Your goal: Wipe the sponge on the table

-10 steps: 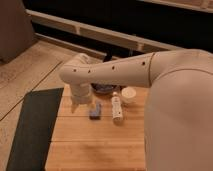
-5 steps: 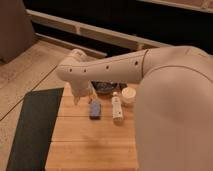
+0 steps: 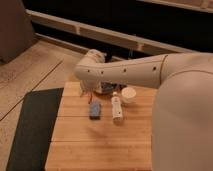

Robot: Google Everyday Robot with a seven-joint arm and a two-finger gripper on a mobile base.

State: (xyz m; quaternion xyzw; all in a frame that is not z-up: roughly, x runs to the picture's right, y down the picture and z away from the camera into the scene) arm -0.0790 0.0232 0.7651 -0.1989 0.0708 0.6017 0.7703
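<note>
One dark grey mat (image 3: 31, 125) lies at the far left on the pale floor, its long edge running alongside the left side of the table (image 3: 100, 147), a light wooden top of wide planks with visible seams. Near the table's far left part the gripper (image 3: 90, 96) hangs down from the bent end of the arm (image 3: 125, 72), well above the wood and largely shadowed by the arm. Its fingers are spread apart, and nothing can be seen clamped between them. Just in front of the gripper, on its near side, the sponge (image 3: 94, 110) lies flat on the table, a small blue-grey block with a darker side and its long axis pointing roughly away from the camera; the fingertips do not touch its far end. To the right of the sponge, close but apart, a small white bottle (image 3: 116, 108) lies on its side, roughly parallel to the sponge. Behind the bottle and a little to its right stands a round white cup (image 3: 128, 95), partly under the arm. The cream-coloured arm reaches in from the right, crossing above the far edge of the table, and the robot's bulky body (image 3: 185, 120) fills the right side of the view, covering the table's right edge.
</note>
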